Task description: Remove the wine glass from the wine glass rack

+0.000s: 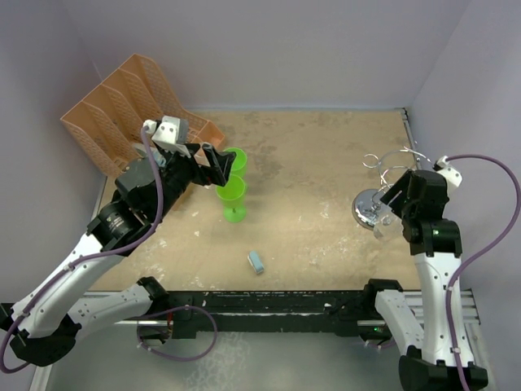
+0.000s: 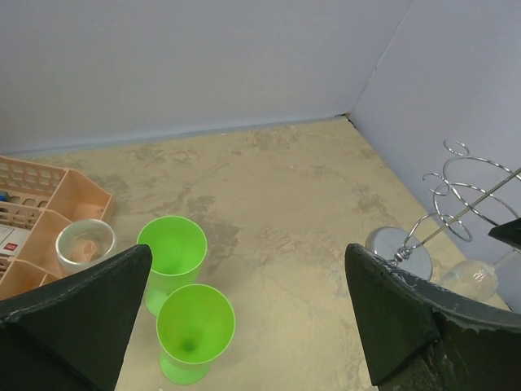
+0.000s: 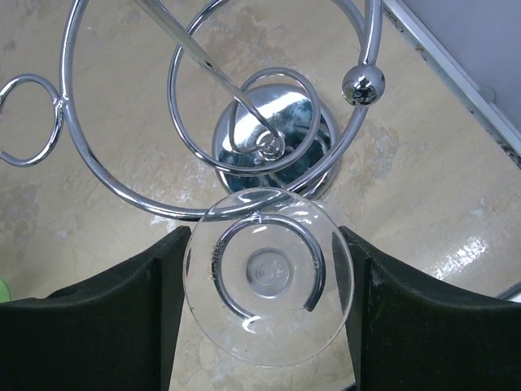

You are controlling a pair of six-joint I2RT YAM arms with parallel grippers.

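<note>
The chrome wine glass rack (image 1: 391, 163) stands at the right, its post leaning in the left wrist view (image 2: 464, 191); its round mirror base (image 3: 273, 130) shows from above. A clear wine glass (image 3: 269, 277) hangs upside down in a wire loop, foot uppermost; its bowl shows in the left wrist view (image 2: 475, 277). My right gripper (image 3: 262, 232) has its fingers (image 3: 122, 318) pressed close on both sides of the glass, just under the foot. My left gripper (image 1: 218, 167) is open and empty above two green goblets (image 2: 195, 322).
The two green goblets (image 1: 231, 195) stand left of centre. An orange file organizer (image 1: 114, 114) is at the back left, with a small clear cup (image 2: 85, 244) beside it. A small blue object (image 1: 256, 261) lies near the front edge. Walls close in on three sides.
</note>
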